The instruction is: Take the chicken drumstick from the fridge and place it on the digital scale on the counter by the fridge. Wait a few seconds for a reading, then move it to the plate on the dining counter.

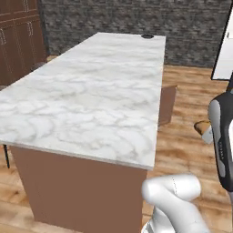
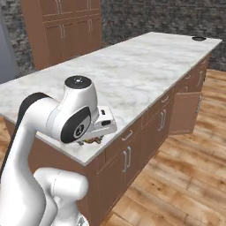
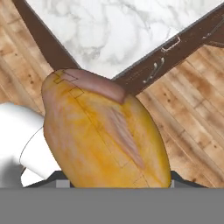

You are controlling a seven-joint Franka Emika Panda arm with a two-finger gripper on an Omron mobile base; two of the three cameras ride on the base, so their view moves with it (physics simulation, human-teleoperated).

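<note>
One gripper clamped one chicken drumstick just off a corner of the one dining counter, whose far end bore one plate.

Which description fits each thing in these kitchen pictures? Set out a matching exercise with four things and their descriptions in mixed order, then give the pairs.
Things:
1. chicken drumstick
2. dining counter
3. plate
4. floor

Descriptions:
A. small dark round shape at the far end of the slab
B. golden-brown, close in front of the hand camera, held in the gripper
C. wooden planks
D. long white slab with grey veins

Pairs: 1-B, 2-D, 3-A, 4-C
</note>
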